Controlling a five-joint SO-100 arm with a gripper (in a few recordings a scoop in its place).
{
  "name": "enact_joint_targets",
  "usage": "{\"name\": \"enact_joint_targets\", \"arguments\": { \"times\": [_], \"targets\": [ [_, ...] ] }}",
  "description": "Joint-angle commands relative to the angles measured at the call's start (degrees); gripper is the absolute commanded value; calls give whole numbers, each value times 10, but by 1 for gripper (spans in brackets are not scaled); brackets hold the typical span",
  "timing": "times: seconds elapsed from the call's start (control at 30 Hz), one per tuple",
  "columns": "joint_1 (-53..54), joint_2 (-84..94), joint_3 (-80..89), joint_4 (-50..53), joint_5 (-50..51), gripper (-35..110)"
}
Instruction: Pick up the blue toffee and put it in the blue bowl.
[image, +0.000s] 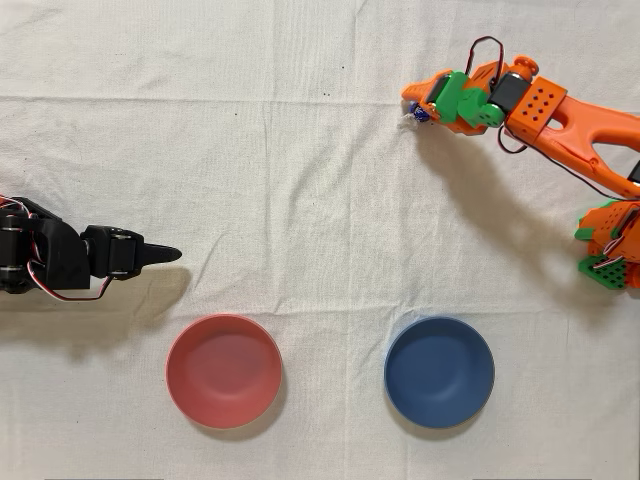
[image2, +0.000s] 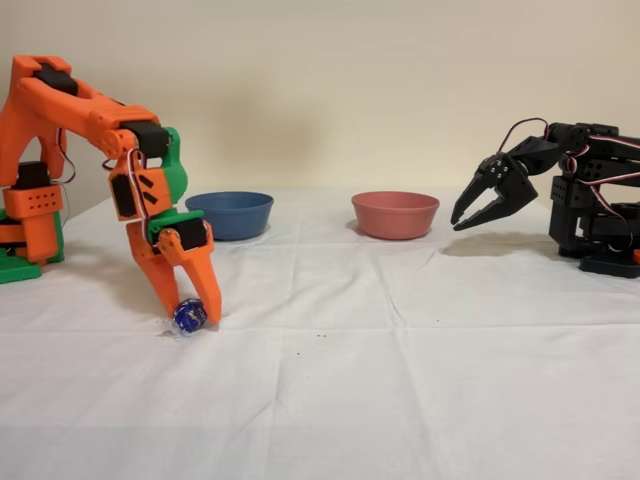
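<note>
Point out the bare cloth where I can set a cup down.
Free: the wide middle of the white cloth, between the idle black arm and the gripper; also the strip between the red-pink bowl and blue bowl. Crowded: around the gripper, whose jaws close on the blue toffee.

Both views bright, evenly lit, soft diffuse light. Overhead view: soft shadows fall below and left of the orange arm (image: 560, 120) and bowls. Fixed view: faint shadows on the white cloth (image2: 400, 330), foreground slightly soft. No glare; focus mostly sharp.
</note>
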Motion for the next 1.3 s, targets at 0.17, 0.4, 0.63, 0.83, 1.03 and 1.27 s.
{"name": "enact_joint_targets", "arguments": {
  "times": [0.17, 0.4, 0.63, 0.83, 1.03, 1.27],
  "targets": [
    [1, 18, -16, -9, -4, 20],
    [15, 23, -12, -12, -18, 16],
    [25, 62, 4, -3, -40, 16],
    [15, 156, 42, 33, -51, 16],
    [-44, 285, 94, 77, -47, 16],
    [-140, 410, 105, 150, -33, 15]
  ]
}}
